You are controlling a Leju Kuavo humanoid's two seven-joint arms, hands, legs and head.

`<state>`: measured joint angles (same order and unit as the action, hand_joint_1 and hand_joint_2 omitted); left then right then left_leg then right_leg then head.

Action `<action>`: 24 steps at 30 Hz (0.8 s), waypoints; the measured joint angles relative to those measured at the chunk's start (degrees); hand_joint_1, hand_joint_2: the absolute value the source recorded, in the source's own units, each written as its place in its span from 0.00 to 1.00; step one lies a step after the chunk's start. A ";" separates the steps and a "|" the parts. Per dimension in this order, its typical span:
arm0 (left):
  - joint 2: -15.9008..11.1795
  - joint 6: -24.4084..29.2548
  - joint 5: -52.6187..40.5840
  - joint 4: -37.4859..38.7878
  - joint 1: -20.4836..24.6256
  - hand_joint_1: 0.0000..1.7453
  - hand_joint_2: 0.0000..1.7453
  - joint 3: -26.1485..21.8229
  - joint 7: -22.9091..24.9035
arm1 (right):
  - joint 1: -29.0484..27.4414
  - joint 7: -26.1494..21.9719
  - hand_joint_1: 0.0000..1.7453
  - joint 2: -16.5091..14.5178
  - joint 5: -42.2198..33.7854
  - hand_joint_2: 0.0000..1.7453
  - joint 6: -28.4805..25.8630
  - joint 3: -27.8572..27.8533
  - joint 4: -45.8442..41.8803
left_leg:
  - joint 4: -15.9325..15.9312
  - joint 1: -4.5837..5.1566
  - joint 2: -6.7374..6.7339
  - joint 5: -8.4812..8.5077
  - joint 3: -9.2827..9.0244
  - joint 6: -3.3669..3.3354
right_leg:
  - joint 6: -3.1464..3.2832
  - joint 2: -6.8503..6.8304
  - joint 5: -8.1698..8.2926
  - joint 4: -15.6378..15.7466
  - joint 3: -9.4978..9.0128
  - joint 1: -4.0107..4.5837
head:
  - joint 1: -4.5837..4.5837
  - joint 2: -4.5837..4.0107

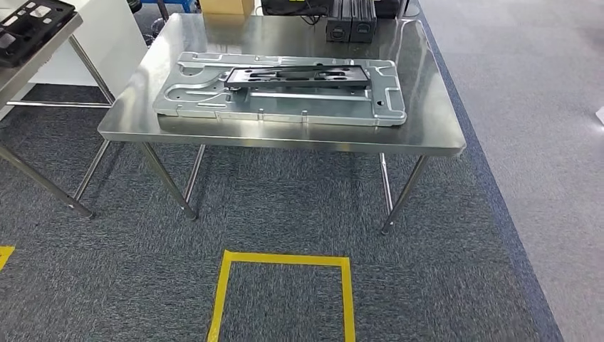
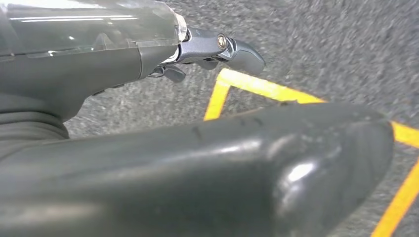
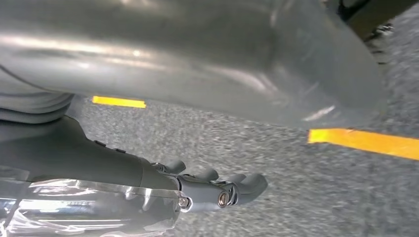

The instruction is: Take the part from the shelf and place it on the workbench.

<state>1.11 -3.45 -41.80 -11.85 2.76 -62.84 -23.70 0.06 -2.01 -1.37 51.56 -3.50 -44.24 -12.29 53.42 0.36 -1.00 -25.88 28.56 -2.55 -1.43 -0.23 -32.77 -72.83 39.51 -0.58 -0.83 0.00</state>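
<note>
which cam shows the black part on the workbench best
The head view. There the black part lies whole and unobstructed on the grey metal plate on the steel workbench. The two wrist views look down at carpet and yellow floor tape past the left hand and right hand, with none of the part.

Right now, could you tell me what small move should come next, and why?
Probably a small move straight back, away from the steel workbench. The left hand and right hand hang empty over the carpet, and the steel workbench already carries a black frame on its silver stamped panel.
</note>
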 joint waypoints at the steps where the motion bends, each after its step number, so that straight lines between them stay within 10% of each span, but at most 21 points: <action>1: 0.06 0.00 -0.07 0.00 0.05 0.00 0.00 0.00 0.02 | 0.02 0.04 0.00 0.02 0.00 0.00 0.00 0.00 0.01 | 0.55 -0.08 -0.02 0.47 1.14 0.19 | -0.20 -0.01 1.46 -0.06 -1.15 -0.18 | 0.00 0.00; 3: 0.17 0.01 -0.15 0.00 0.21 0.00 0.00 0.00 0.08 | 0.09 0.24 0.00 0.07 0.00 0.00 0.09 0.00 0.01 | 1.98 -0.26 -0.02 1.10 3.35 0.67 | -0.48 0.00 4.07 5.84 -6.41 -0.57 | 0.00 0.00; 6: 0.23 0.13 -0.33 0.00 0.48 0.00 0.00 0.00 0.18 | 0.27 1.05 0.00 0.09 0.01 0.00 0.45 -0.03 0.01 | 3.84 -0.18 0.02 1.83 5.47 1.60 | 0.07 0.22 2.44 15.80 -12.83 -0.35 | -0.02 0.00; 9: 0.26 0.16 -0.61 0.00 0.55 0.00 0.00 0.00 0.26 | 0.41 1.85 0.00 0.07 -0.01 0.00 0.79 -0.29 0.08 | 4.40 -0.30 0.14 2.11 6.39 2.72 | 1.60 0.06 2.93 16.75 -12.22 -0.27 | -0.02 0.00; 13: 0.31 0.16 -0.77 0.00 0.55 0.00 0.00 0.00 0.38 | 0.60 2.51 0.00 0.08 0.01 0.00 0.82 -0.54 0.16 | 14.84 -0.80 0.45 -7.13 9.57 3.93 | 2.92 -0.34 5.35 16.82 -9.54 -0.23 | -0.02 0.00; 15: 0.36 0.15 -0.89 0.00 0.56 0.00 0.00 0.00 0.46 | 0.57 2.65 0.00 0.06 0.33 0.00 0.75 -0.56 0.16 | 20.19 -0.92 0.45 -8.91 9.90 4.16 | 2.91 -0.40 6.55 16.64 -7.89 -0.10 | -0.02 0.00; 17: 0.46 0.16 -0.98 0.00 0.57 0.00 0.00 0.00 0.53 | 0.56 2.55 0.00 0.00 0.72 0.00 0.87 -0.57 0.16 | 17.98 -0.96 0.47 -6.31 6.59 3.98 | 2.74 -0.39 7.66 16.35 -6.26 -0.06 | -0.02 0.00; 21: 0.52 0.24 -1.02 0.00 0.94 0.00 0.00 0.00 0.54 | 0.58 1.76 0.00 -0.25 0.66 0.00 1.69 -0.66 0.16 | 2.12 -0.50 0.59 -4.77 -4.37 2.67 | 1.77 -0.37 9.74 16.04 -4.42 0.07 | -0.02 0.00; 24: 0.58 0.32 -1.09 0.00 0.88 0.00 0.00 -0.02 0.62 | 0.49 1.70 0.00 -0.30 0.31 0.00 1.86 -1.18 0.17 | 0.11 -0.32 0.45 -4.18 -4.41 1.67 | 0.64 -0.39 10.81 16.27 -4.01 -0.04 | -0.02 0.00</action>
<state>1.70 -3.14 -42.89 -11.85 3.64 -62.86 -23.08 0.55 -0.31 -1.66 51.87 -1.64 -45.42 -12.11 53.53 0.04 -0.54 -30.06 24.15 -0.88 -0.79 -0.62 -21.95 -56.55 35.50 -0.62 -0.85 0.00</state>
